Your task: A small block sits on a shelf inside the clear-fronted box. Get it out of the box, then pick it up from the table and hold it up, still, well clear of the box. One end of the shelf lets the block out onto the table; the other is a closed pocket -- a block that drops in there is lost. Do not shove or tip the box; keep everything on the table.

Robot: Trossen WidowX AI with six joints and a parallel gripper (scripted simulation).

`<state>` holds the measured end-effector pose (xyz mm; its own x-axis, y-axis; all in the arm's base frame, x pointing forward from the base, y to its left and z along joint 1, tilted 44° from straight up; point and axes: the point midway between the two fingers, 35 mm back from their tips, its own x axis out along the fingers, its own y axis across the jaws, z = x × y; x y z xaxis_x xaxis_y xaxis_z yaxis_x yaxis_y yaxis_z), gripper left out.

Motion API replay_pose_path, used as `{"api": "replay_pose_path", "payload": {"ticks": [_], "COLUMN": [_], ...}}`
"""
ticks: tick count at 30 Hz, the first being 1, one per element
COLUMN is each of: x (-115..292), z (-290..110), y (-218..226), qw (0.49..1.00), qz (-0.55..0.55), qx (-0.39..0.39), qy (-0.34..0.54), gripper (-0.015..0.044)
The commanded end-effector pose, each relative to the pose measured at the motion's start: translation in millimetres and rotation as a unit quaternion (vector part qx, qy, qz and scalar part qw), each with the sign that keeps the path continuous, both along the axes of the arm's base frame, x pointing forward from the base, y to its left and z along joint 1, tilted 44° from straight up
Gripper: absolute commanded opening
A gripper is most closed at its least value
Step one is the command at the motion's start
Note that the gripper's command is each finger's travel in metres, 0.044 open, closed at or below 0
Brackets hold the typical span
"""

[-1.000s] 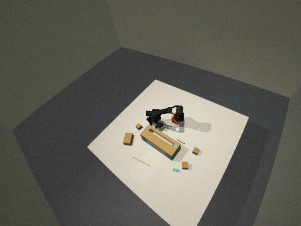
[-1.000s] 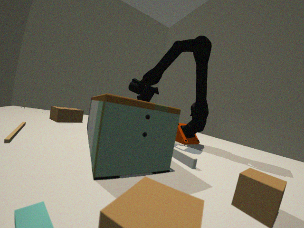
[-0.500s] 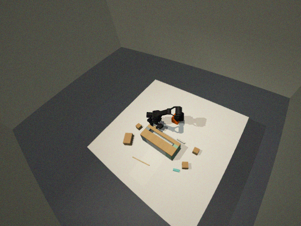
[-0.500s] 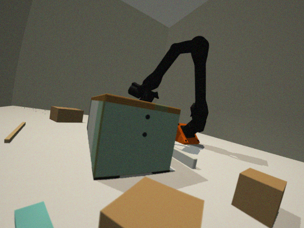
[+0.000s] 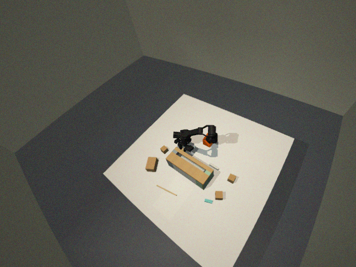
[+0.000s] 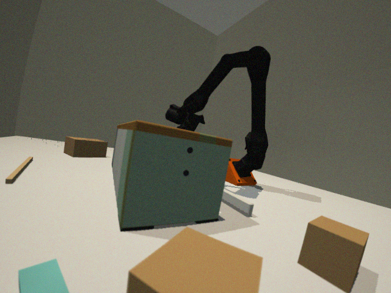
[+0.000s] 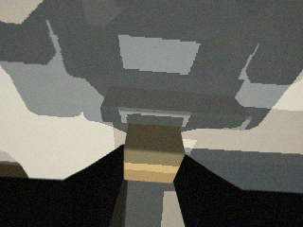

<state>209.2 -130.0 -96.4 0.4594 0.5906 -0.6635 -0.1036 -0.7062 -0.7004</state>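
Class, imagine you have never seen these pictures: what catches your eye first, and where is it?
The black arm arches from its orange base down behind the big green box at the table's middle. In the wrist view the gripper is shut on a small tan block. Loose tan cubes lie around the box.

Dim, grainy pics; soft shadows

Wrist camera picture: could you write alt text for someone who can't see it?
A small tan block sits gripped between the two dark jaws of the gripper, filling the middle of the view. Beyond it lie a white table and blurred grey shapes and shadows that are too unclear to name.
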Motion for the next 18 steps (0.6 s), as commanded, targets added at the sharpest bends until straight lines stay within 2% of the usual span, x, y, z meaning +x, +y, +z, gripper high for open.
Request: {"api": "replay_pose_path", "payload": {"ticks": [1, 10, 18], "x": [0, -2, -4], "z": [17, 38, 75], "y": [-23, -40, -73], "qw": [1.0, 1.0, 0.991], "qz": [-0.003, -0.01, -0.11], "qx": [-0.012, -0.012, -0.011], "qy": [-0.005, 0.002, 0.08], "gripper": [0.0, 0.0, 0.0]}}
